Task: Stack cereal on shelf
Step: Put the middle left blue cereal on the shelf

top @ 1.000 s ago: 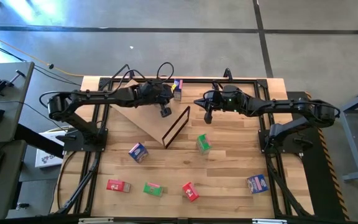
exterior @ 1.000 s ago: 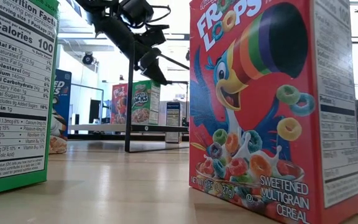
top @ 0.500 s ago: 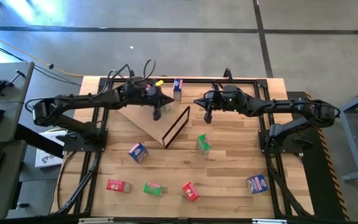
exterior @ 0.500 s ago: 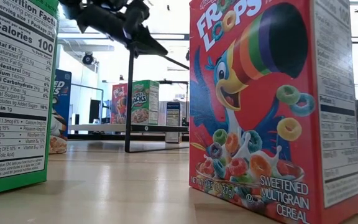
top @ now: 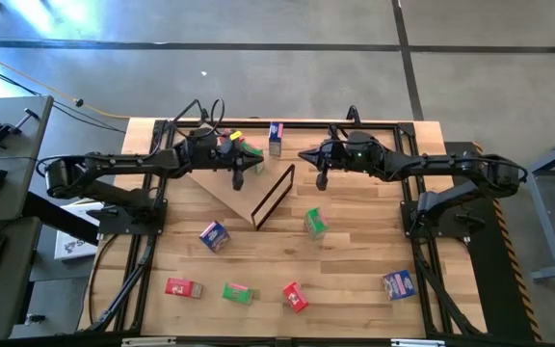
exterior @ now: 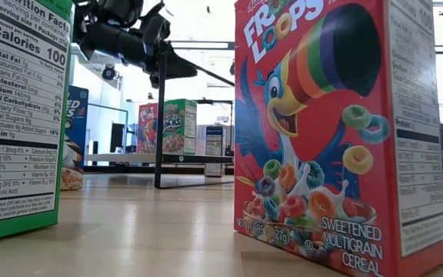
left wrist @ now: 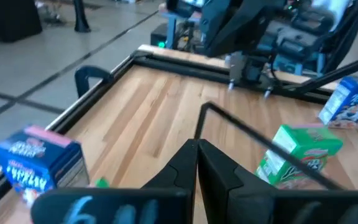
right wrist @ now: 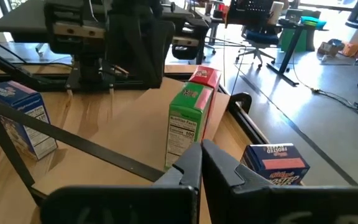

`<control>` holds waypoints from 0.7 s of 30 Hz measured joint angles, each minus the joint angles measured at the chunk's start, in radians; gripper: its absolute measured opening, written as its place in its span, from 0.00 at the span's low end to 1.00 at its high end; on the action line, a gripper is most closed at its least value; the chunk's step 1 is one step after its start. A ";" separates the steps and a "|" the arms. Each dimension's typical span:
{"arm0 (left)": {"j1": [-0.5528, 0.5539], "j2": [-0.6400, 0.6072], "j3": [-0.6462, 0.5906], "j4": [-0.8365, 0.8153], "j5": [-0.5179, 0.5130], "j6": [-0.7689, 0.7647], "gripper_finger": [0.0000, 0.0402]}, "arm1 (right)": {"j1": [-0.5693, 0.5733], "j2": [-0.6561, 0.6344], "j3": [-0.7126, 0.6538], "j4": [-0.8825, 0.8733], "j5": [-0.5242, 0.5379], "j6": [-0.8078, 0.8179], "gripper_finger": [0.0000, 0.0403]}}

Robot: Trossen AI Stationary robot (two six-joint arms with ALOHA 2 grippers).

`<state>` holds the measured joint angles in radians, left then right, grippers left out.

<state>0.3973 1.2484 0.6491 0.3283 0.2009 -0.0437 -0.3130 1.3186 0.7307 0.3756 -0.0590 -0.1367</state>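
The shelf, a tan plywood panel [top: 222, 189] with a dark metal frame [top: 274, 196] at its right end, lies at the table's far middle. A green box [right wrist: 186, 124] and a red box [right wrist: 204, 78] stand upright on their bottoms on the panel's far part; they also show in the low view [exterior: 180, 127]. My left gripper [top: 240, 176] is shut and empty above the panel, just near of these boxes. My right gripper [top: 322, 181] is shut and empty, right of the frame. A blue box [top: 276, 138] stands at the far edge.
Loose boxes lie on the tabletop: blue [top: 213, 234], green [top: 314, 222], red [top: 183, 287], green [top: 237, 292], red [top: 294, 296], blue [top: 399, 282]. Bare wood shows in the middle between them. In the low view a red box [exterior: 337, 131] and a green box [exterior: 18, 115] stand close.
My left gripper has drawn back toward the table's left edge and risen a little, away from the frame and the far blue box. The green and red boxes on the panel have stayed in place.
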 joint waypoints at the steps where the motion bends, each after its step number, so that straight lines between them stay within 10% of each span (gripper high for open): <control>1: 0.003 -0.001 0.000 0.004 0.000 0.004 0.01 | 0.000 0.000 0.000 0.000 0.000 0.000 0.00; 12: 0.002 -0.079 0.003 -0.015 0.006 0.044 0.01 | 0.010 -0.003 -0.002 0.062 -0.048 -0.068 0.00; 21: -0.001 -0.189 0.003 -0.144 0.037 0.066 0.01 | -0.030 -0.004 -0.291 0.541 -0.079 0.055 0.00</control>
<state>0.3968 1.0597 0.6521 0.1845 0.2382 0.0225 -0.3427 1.3148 0.4402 0.9166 -0.1377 -0.0814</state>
